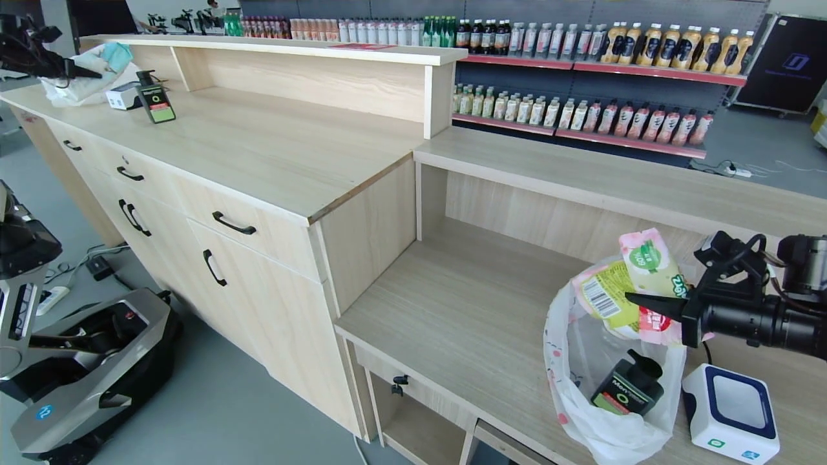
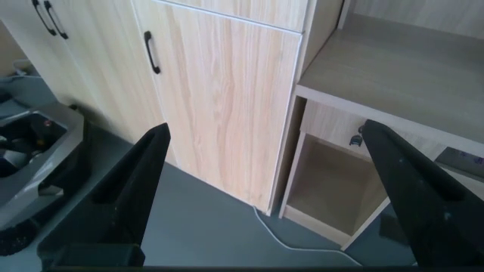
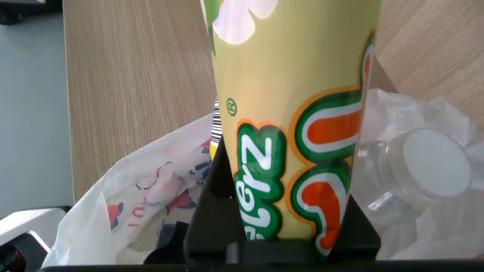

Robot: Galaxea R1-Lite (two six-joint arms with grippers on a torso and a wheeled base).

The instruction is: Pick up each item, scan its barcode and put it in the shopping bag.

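Head view: right gripper has its jaws clamped on a yellow-green pouch, right over the shopping bag on the tabletop. Meanwhile the left gripper hangs by the cabinet, jaws wide apart.

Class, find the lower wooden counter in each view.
Head view: lower counter, centre to lower right, under the shopping bag.
Left wrist view: counter above the open niche, beside the cabinet door.
Right wrist view: counter behind the pouch.
Shared landmark: its front edge against grey floor.
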